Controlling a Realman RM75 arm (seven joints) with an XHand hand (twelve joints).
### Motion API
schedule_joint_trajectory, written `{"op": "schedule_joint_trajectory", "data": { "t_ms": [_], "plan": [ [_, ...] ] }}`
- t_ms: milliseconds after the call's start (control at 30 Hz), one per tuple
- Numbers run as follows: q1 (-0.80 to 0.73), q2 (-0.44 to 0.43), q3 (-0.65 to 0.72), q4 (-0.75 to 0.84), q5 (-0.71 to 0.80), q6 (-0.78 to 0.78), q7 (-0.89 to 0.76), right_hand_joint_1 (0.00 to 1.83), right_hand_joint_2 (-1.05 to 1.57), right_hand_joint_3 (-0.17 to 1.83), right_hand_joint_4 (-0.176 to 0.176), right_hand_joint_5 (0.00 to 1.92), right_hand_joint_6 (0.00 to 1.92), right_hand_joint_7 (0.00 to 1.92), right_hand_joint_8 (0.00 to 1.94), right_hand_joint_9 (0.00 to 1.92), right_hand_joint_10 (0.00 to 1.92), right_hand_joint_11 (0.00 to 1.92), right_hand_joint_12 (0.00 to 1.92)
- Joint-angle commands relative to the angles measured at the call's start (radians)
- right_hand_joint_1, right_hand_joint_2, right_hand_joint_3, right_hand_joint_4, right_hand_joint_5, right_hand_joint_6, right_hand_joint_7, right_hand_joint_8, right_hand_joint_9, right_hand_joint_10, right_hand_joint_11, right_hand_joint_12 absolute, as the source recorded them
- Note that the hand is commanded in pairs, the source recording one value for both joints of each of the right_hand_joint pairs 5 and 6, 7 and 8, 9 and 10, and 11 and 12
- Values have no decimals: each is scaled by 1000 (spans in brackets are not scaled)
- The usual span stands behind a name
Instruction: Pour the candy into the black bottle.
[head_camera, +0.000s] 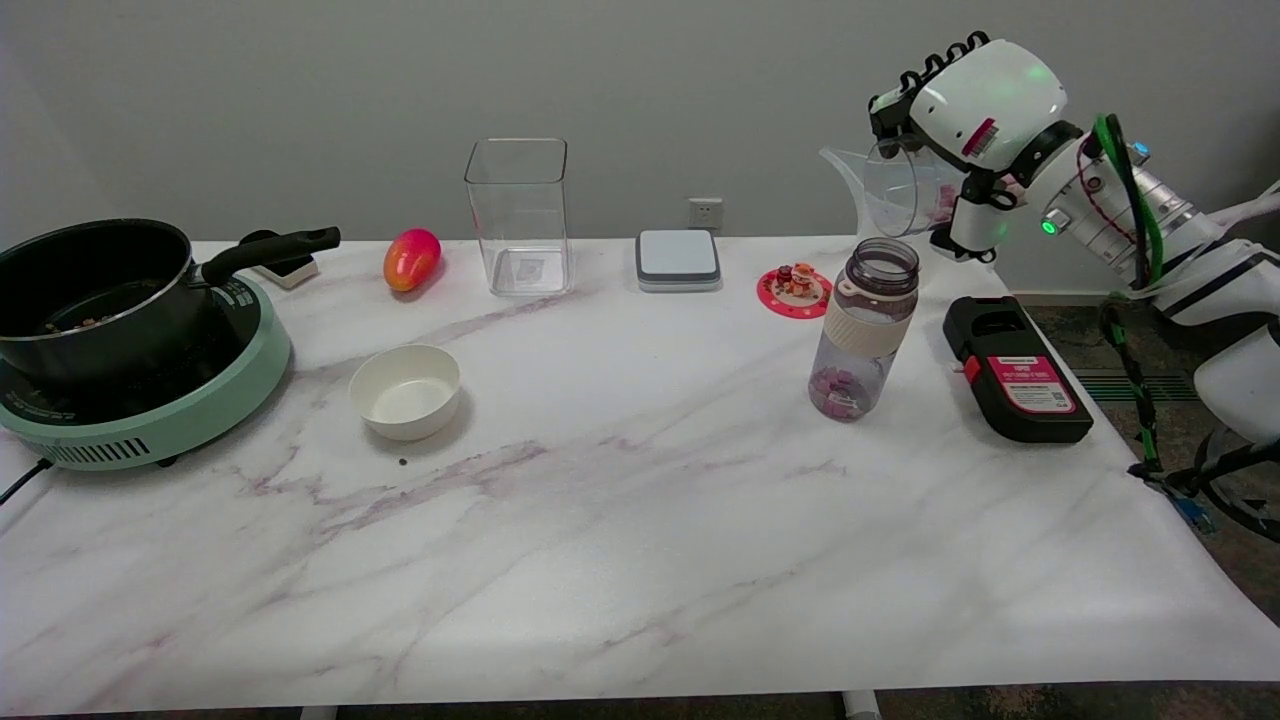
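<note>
The candy (943, 203) is seen as a small pink cluster at the base end of a clear cup (895, 192), which is gripped by the right hand (975, 120) with the fingers wrapped closed around its body. The cup is tipped on its side, its rim projecting beyond the fingertips, above the open mouth of the black bottle (865, 328) (smoky and see-through, with some candy already at the bottom). The bottle stands upright below the fingers, apart from them. The pouring step is judged to be in hand; a further tilt is called for, with the rim kept over the bottle's mouth
</note>
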Motion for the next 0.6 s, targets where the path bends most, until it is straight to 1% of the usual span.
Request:
{"op": "schedule_joint_trajectory", "data": {
  "t_ms": [33, 200, 500, 600],
  "plan": [
    [37, 7, -47, -13, -13, 12, -6, 1475, 14, 1377, 0, 1249, 1249, 1393, 1393, 1381, 1381, 1165, 1165],
    [11, 3, -18, -8, -13, 33, -21, 1471, 83, 1309, 0, 1293, 1293, 1409, 1409, 1395, 1395, 1173, 1173],
    [15, 4, -7, -14, -25, 39, -25, 1467, 169, 1222, 0, 1324, 1324, 1432, 1432, 1410, 1410, 1185, 1185],
    [16, 6, -6, -14, -28, 43, -25, 1465, 215, 1169, 0, 1361, 1361, 1440, 1440, 1414, 1414, 1192, 1192]
  ]
}}
